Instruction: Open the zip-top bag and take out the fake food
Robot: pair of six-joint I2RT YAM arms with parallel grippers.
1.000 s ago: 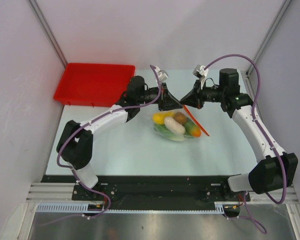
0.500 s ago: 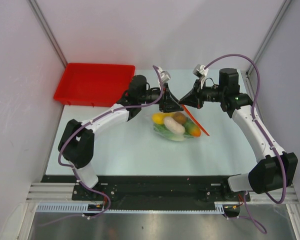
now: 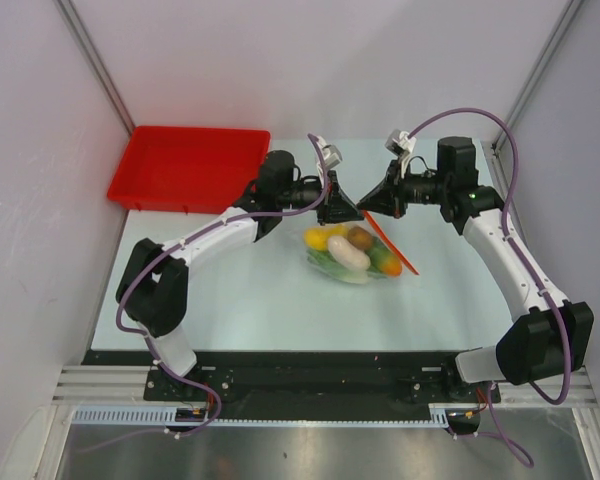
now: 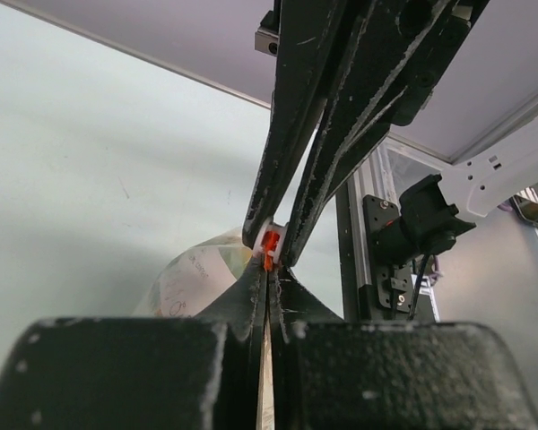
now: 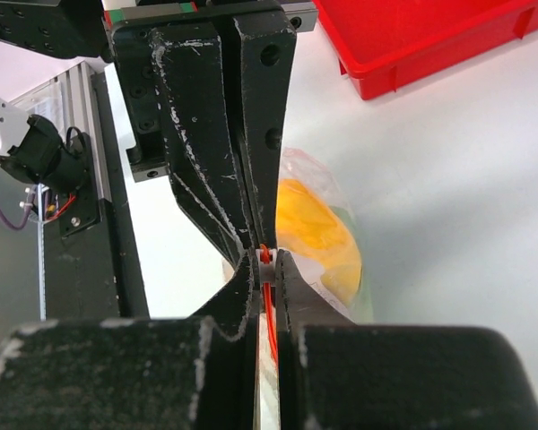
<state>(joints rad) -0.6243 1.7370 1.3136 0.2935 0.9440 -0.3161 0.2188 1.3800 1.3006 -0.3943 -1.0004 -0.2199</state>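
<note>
Left jaws: the left gripper (image 4: pixel 267 271) is clenched on the mouth edge of the zip-top bag (image 3: pixel 355 262), with a thin line of pale film pressed between its fingers.
Right jaws: the right gripper (image 5: pixel 264 266) is clenched on the same edge, with the zip strip (image 3: pixel 391 241) running down between its pads.
Meeting point: the two pairs of fingertips stand nose to nose, touching or nearly so, with a stub of orange strip showing between them.
Bag look: clear, crinkled and floppy, with a thin red-orange strip slanting away from the pinch toward the right arm.
Mouth: whether it is sealed or parted cannot be told.
Fake food: all inside the film, packed close together. There is a yellow piece (image 3: pixel 318 238), a brown piece (image 3: pixel 359 237), a white radish (image 3: pixel 348 252), an orange-red fruit (image 3: pixel 388 263) and green lettuce (image 3: pixel 329 259) underneath.
Bag place: the filled part hangs above the pale table (image 3: pixel 280 300), just on the near side of the fingertips, between the two arms.
Farther out: a red tray (image 3: pixel 185 165) sits at the far left corner, well apart from the bag.
</note>
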